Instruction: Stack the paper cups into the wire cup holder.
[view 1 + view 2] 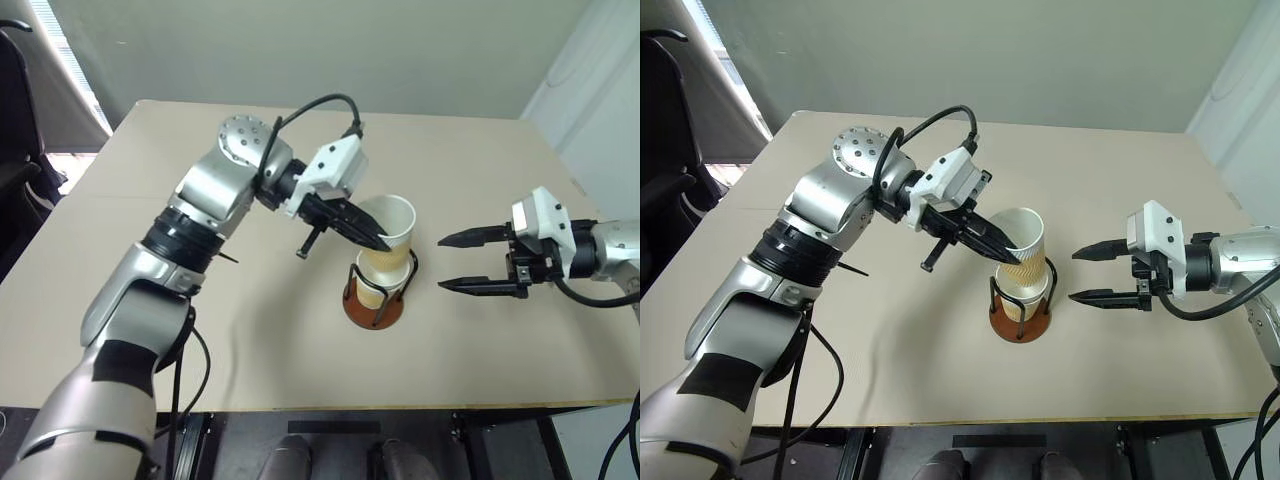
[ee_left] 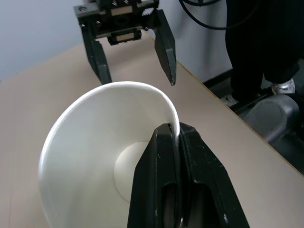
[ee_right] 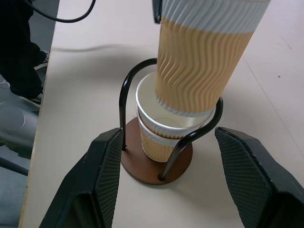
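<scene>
The wire cup holder (image 1: 360, 312) stands on its reddish-brown base near the table's middle, with black wire loops rising around two nested paper cups (image 3: 156, 135). A third paper cup (image 1: 395, 222) hangs tilted just above them, its bottom dipping into the upper nested cup. My left gripper (image 1: 380, 240) is shut on this cup's rim (image 2: 173, 118), one finger inside and one outside. To the right of the holder, my right gripper (image 1: 442, 262) is open and level, pointing at the holder with nothing between its fingers.
The tan table (image 1: 200, 330) stretches all around the holder, and its front edge (image 1: 400, 407) lies close below it. A black cable (image 1: 320, 105) loops over my left wrist. A dark chair (image 1: 670, 150) stands off the table's left side.
</scene>
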You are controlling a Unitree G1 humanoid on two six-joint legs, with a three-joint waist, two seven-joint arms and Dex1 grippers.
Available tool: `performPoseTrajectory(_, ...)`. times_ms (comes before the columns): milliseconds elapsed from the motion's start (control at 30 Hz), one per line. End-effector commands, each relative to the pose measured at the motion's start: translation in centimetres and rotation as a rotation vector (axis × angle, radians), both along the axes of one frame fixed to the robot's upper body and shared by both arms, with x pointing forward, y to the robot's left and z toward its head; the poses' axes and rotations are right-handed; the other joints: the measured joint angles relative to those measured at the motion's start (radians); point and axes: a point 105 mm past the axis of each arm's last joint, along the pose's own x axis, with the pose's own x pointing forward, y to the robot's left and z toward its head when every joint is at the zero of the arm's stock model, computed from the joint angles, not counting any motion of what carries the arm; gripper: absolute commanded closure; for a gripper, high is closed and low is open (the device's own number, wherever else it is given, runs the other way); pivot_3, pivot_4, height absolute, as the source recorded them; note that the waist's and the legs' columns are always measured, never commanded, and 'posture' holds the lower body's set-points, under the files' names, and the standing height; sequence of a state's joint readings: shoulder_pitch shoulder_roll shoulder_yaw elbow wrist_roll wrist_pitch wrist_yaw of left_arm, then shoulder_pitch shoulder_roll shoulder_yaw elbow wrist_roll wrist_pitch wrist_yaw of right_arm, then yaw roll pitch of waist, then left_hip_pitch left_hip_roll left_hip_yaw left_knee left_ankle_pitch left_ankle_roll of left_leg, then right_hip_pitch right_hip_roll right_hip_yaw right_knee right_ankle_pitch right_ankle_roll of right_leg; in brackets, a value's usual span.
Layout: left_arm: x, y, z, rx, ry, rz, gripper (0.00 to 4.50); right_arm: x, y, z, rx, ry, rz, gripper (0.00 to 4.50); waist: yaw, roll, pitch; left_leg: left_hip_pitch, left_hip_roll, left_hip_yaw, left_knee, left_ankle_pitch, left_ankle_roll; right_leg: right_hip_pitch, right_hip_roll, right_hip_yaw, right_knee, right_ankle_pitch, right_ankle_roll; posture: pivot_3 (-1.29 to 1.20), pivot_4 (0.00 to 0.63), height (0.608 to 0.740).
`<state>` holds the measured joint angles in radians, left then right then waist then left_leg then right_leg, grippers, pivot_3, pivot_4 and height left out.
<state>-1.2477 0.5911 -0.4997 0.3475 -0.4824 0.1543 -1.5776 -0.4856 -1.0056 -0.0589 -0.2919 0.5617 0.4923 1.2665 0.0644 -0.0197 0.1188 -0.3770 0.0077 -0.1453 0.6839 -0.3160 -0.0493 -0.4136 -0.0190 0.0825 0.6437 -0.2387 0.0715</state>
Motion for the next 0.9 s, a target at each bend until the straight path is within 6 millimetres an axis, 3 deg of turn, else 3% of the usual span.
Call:
performPoseTrajectory(33,-0.54,-0.09,0.34,0.011,-0.042,-0.059,4.46,-0.33,-0.21,1.31,-0.01,-0.066,-0.011,1.4,0.0,0.0,0.0,0.0,0.0,0.0,0.0,0.0,0.0,0.0,0.0,0.0,0.0,0.0,0.0,0.0,0.15,0.74)
performPoseTrajectory(533,-1.09,-0.04,-0.63,0.057,-0.015,-0.084,4.46,-0.44,-0.27,1.39,-0.019,-0.068,-0.02,1.4,0.0,0.0,0.0,0.0,0.0,0.0,0.0,0.0,0.0,0.0,0.0,0.0,0.0,0.0,0.0,0.0,0.15,0.74)
performPoseTrajectory(633,-1.09,0.03,-0.57,0.062,-0.012,-0.083,3.84,-0.43,-0.27,1.41,-0.02,-0.069,-0.022,1.4,0.0,0.0,0.0,0.0,0.0,0.0,0.0,0.0,0.0,0.0,0.0,0.0,0.0,0.0,0.0,0.0,0.15,0.74)
performPoseTrajectory(900,-1.09,0.0,-0.55,0.062,0.012,-0.079,1.0,-0.26,-0.22,1.36,-0.023,-0.073,-0.025,1.4,0.0,0.0,0.0,0.0,0.0,0.0,0.0,0.0,0.0,0.0,0.0,0.0,0.0,0.0,0.0,0.0,0.15,0.74)
